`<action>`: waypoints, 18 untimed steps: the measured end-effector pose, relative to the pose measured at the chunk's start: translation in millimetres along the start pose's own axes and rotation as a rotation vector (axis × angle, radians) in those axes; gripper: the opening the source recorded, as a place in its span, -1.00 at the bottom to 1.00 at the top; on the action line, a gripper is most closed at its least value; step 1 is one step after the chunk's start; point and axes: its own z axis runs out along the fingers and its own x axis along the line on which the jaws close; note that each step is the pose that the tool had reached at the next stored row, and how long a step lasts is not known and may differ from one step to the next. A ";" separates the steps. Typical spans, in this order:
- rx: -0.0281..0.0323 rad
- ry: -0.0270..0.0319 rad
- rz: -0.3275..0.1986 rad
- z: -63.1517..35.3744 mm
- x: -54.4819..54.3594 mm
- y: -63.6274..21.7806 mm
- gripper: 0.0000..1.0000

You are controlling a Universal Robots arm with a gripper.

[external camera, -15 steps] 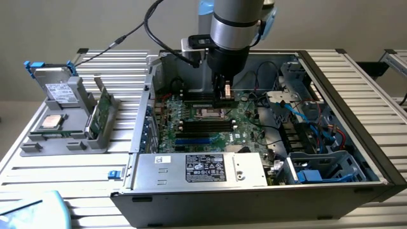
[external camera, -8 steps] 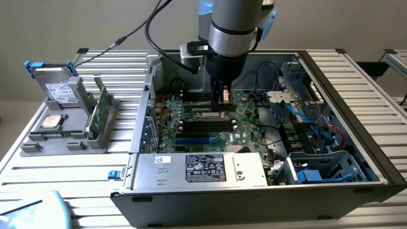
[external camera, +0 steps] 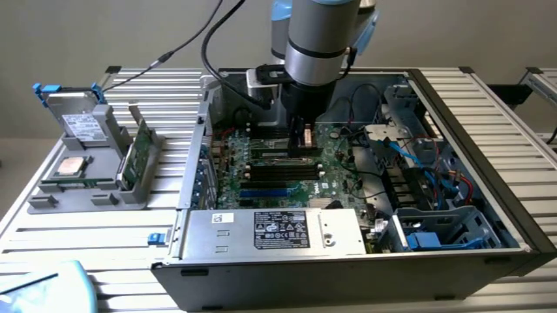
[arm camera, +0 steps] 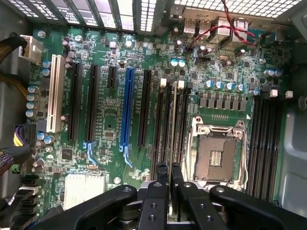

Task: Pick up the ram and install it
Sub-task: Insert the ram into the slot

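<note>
My gripper (external camera: 306,140) reaches down into the open computer case (external camera: 452,261), just above the motherboard (external camera: 261,179). In the wrist view its black fingers (arm camera: 158,191) stand nearly together, shut on the ram (arm camera: 174,124). The ram shows edge-on as a thin pale strip lined up with a black memory slot (arm camera: 165,124), between the white end clips, beside the empty processor socket (arm camera: 216,153). Whether the ram sits in the slot or hangs just above it I cannot tell.
A grey rack (external camera: 87,195) at the exterior view's left holds a larger green card (external camera: 132,156) and a square silver processor (external camera: 70,168). The power supply (external camera: 270,231) fills the case's near side. Cables (external camera: 418,156) and drive bays crowd its right. Expansion slots (arm camera: 128,110) lie beside the memory slots.
</note>
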 end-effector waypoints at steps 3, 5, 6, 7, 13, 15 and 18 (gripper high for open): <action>-0.0007 0.0000 -0.003 5.5 0.4 0.2 -0.72; -0.0012 0.0002 -0.005 9.2 0.7 0.3 -0.72; -0.0013 0.0001 -0.006 11.0 0.9 0.4 -0.72; -0.0016 0.0002 -0.007 12.7 1.0 0.4 -0.72; -0.0023 0.0004 -0.012 23.8 1.9 0.7 -0.72; -0.0031 0.0005 -0.013 27.3 2.2 0.6 -0.72; -0.0086 0.0000 -0.013 28.1 2.8 0.6 -0.72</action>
